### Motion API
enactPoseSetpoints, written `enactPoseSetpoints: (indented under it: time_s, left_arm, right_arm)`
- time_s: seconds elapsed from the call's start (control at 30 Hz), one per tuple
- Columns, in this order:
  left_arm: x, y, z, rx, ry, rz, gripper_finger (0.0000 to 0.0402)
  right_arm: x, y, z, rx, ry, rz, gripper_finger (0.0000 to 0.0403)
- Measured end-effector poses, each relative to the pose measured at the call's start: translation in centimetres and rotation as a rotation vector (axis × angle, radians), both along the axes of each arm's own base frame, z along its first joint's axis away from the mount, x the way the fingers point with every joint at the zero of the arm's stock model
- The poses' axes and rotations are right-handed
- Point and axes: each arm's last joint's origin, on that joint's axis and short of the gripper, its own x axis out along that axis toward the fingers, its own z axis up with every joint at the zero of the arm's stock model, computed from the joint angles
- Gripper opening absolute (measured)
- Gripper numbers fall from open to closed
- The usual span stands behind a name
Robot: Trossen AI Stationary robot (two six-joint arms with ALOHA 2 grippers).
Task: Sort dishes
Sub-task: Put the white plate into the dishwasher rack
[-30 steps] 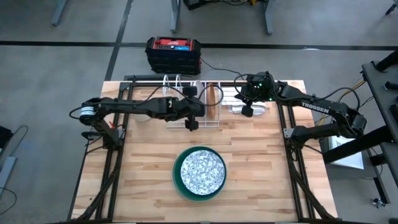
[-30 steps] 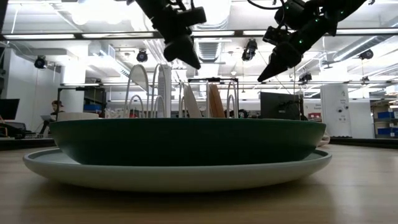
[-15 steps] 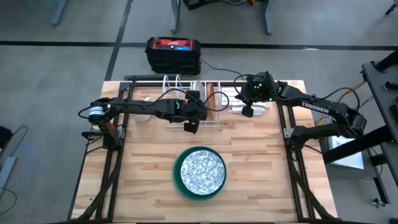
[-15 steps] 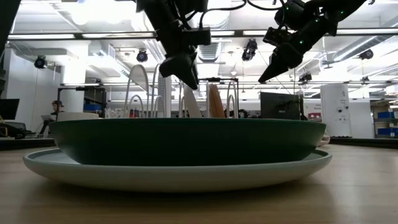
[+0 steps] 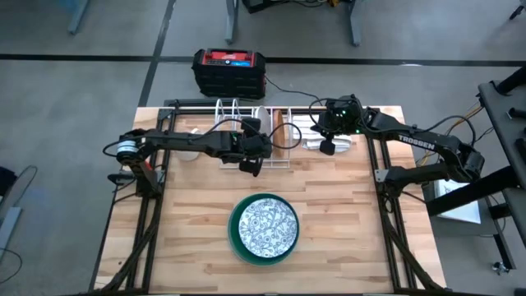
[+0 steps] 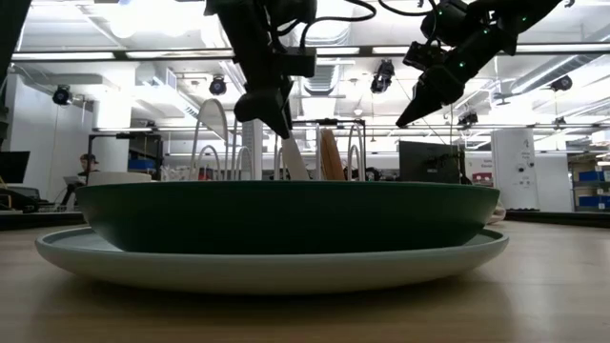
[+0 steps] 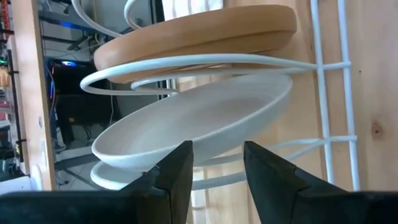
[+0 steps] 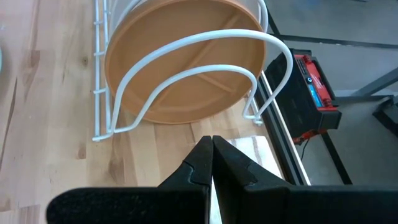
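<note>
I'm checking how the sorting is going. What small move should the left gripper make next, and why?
Probably lower the left gripper to the white plate in the rack, to grip it. Its fingers are open and empty, the white plate and brown plate already stand in the rack, and three plates remain stacked. The right gripper waits shut near the rack.

1. The floor (image 5: 82,99) around the wooden table (image 5: 345,222) is grey concrete crossed by dark lines.
2. A black and red box (image 5: 229,71) sits on the floor just behind the table, a cable running from it.
3. Across the table, a white ceiling (image 6: 143,48) carries beams and hanging lights.
4. Blue bins (image 6: 591,189) fill shelves at far right.
</note>
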Motion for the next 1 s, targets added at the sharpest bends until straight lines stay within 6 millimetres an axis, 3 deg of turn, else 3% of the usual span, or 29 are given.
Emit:
enactPoseSetpoints:
  time_s: [0.23,0.5,1.0]
  left_arm:
    - [0.16,-0.19,-0.08,-0.045,0.020,-0.085,0.0132]
    - [0.53,-0.07,0.06,0.026,0.072,-0.194,0.0133]
    - [0.64,0.49,-0.39,0.007,0.119,-0.270,0.0133]
  right_arm:
    - [0.01,0.00,-0.01,0.000,0.000,0.000,0.0000]
    - [0.01,0.00,-0.01,0.001,0.000,0.000,0.0000]
    - [-0.01,0.02,-0.03,0.003,0.002,0.000,0.0000]
